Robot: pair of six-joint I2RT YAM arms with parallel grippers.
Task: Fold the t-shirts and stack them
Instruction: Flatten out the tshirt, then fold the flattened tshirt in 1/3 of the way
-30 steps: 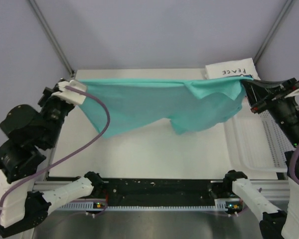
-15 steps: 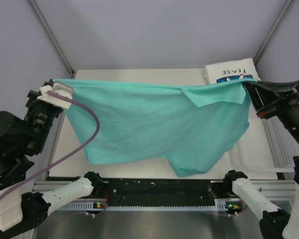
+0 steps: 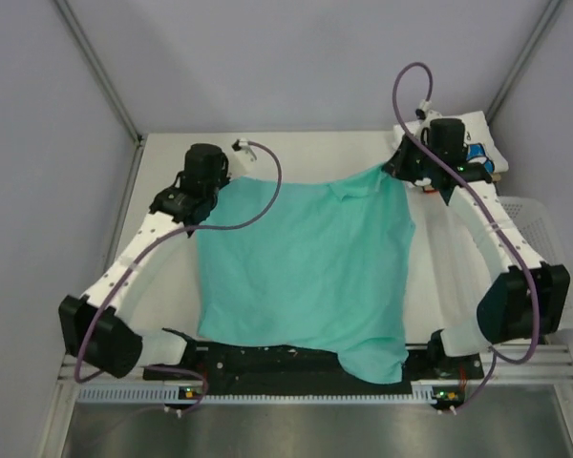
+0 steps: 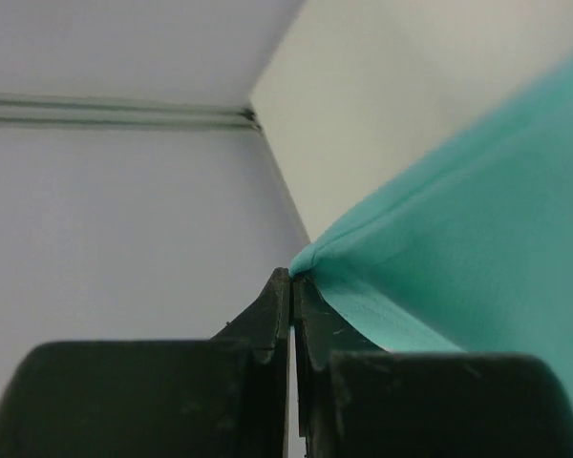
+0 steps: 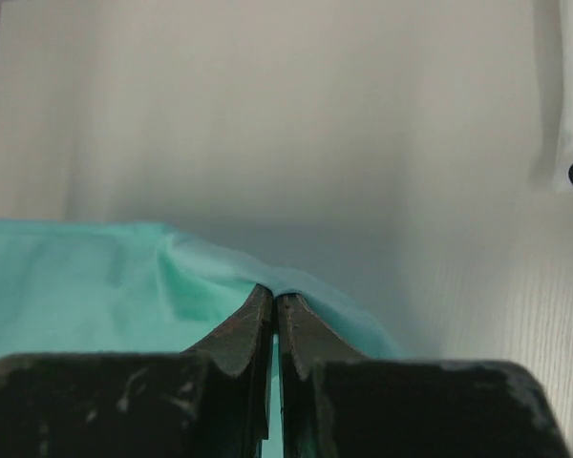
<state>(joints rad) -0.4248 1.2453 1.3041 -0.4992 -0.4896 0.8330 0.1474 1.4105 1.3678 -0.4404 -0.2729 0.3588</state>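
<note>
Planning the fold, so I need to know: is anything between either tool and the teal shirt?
Nothing visible. The left tool and the right tool are each shut directly on a far corner of the teal shirt, which is held up over the table.

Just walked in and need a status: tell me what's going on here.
Both arms are working the teal shirt. The left end effector and the right end effector are each shut on a far corner of it. It is held up over the table, with its near hem draped over the near edge. The white shirt sits folded at the far right corner, untouched.
</note>
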